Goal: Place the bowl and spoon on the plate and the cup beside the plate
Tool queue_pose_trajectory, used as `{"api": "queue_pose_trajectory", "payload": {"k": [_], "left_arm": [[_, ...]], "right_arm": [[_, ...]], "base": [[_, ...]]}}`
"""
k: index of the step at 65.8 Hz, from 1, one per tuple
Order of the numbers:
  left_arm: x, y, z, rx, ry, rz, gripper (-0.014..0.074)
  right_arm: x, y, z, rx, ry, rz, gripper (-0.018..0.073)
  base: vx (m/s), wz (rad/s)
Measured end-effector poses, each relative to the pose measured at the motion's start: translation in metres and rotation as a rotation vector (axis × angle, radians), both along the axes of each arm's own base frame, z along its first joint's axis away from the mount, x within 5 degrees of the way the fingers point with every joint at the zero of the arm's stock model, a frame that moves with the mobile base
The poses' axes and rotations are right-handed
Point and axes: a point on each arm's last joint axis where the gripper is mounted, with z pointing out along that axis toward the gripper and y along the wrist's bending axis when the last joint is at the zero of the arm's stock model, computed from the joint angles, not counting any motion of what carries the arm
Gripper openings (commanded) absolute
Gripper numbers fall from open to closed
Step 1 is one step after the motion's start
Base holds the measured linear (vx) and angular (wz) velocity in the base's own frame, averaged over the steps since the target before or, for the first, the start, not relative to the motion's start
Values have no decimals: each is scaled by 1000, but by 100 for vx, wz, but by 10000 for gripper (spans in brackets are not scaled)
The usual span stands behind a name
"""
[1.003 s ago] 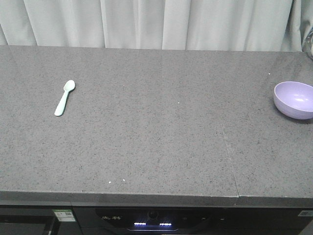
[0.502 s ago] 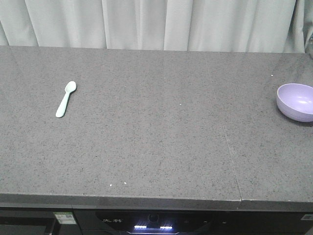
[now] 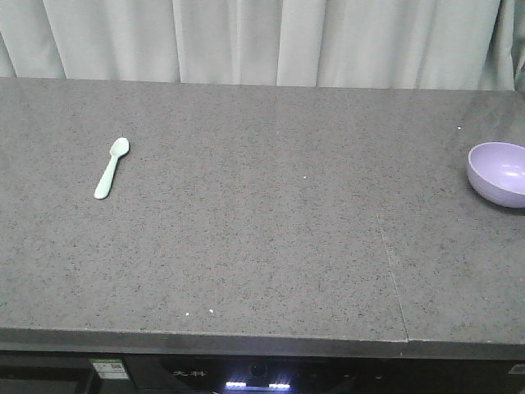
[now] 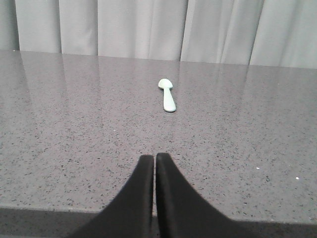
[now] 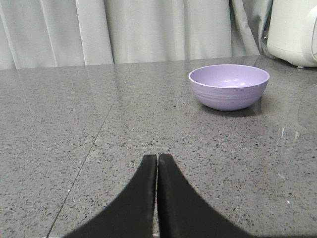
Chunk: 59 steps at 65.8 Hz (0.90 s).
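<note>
grey counter (image 3: 262, 246): left claw (image 4: 155, 158) points level at spoon (image 4: 167, 96), right claw (image 5: 157, 159) at bowl (image 5: 229, 87), both pinched together.

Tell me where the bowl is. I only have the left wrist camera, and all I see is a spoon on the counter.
Observer: The bowl sits upright and empty on the right side of the counter, far from the spoon on the left.
Operator: And what is the other arm doing?
Observer: The right gripper is shut on nothing, with the bowl ahead of it and a little to its right.
Operator: Any plate or cup around?
Observer: Neither shows in any view. A white appliance stands behind the bowl.
</note>
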Motion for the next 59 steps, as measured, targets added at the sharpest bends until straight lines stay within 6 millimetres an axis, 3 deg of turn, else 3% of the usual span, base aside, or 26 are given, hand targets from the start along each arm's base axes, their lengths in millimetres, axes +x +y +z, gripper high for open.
{"api": "queue_pose_trajectory", "payload": {"k": [59], "left_arm": [[0,0,0,0,0,0,-6]], "right_arm": [[0,0,0,0,0,0,-5]], "base": [[2,1]]}}
